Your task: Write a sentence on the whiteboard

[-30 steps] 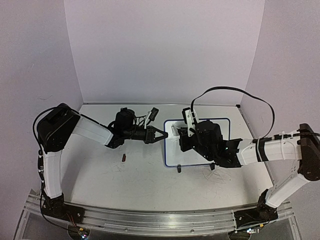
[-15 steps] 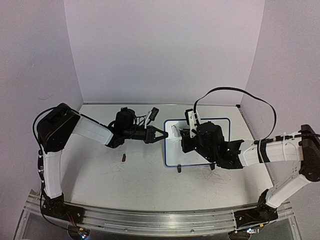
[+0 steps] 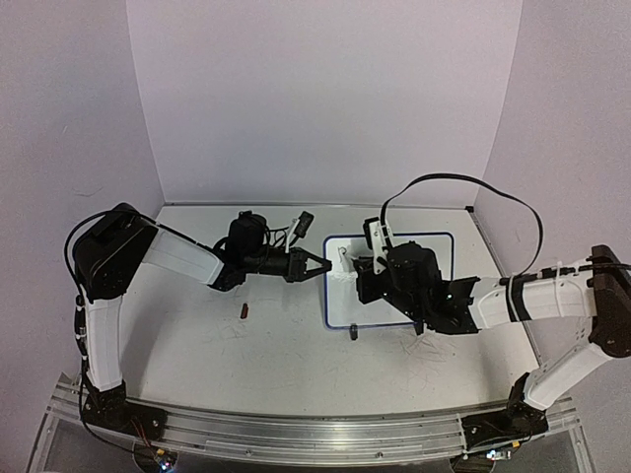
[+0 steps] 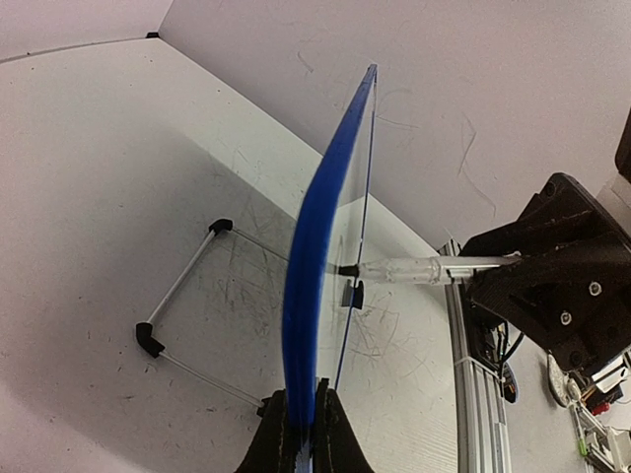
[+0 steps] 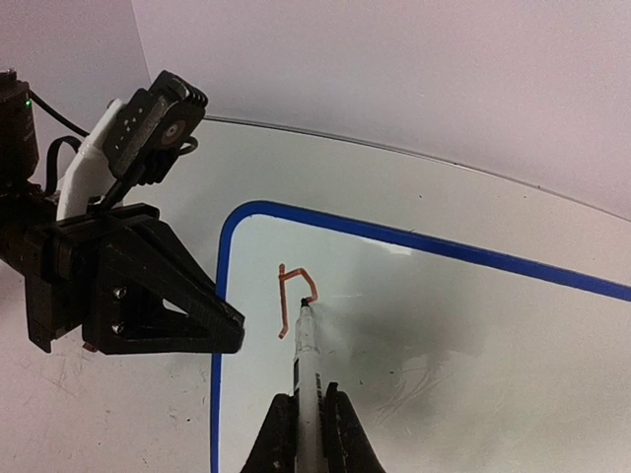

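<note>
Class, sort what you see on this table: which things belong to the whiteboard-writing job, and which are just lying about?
Part of the job:
whiteboard, gripped at its edge by the left gripper
marker in the right gripper
first orange-red strokes on the board

Lying about:
small dark reddish object on the table, left of the board
faint grey scribbles on the tabletop

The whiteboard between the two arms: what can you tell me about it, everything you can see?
The whiteboard is a small white panel in a thin blue frame with rounded corners, propped on a wire stand with black feet. The left end effector clamps its left edge. The marker in the right end effector touches its face, beside a short reddish stroke.
</note>
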Robot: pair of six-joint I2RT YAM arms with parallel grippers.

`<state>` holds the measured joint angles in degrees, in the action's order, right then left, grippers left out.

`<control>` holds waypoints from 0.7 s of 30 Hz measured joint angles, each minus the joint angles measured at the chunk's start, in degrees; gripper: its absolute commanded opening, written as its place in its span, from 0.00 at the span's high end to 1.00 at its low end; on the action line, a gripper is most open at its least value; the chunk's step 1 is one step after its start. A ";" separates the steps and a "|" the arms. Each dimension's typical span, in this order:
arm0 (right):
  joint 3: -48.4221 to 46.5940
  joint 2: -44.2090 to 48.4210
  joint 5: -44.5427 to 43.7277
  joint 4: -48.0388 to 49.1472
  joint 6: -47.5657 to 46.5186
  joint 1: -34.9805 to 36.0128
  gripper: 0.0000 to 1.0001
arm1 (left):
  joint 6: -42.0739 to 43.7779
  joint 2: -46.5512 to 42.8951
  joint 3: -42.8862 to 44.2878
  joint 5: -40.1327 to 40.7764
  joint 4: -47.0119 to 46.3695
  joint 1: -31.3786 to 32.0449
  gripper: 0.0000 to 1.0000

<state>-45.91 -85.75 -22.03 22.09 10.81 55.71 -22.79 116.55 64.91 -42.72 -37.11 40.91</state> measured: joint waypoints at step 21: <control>0.84 0.39 -2.32 0.54 1.13 0.56 1.00 | 0.22 -0.20 0.00 0.33 0.28 0.02 1.00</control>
<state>-45.07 -85.36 -24.35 22.63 11.94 56.27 -22.57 116.35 64.90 -42.39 -36.82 40.93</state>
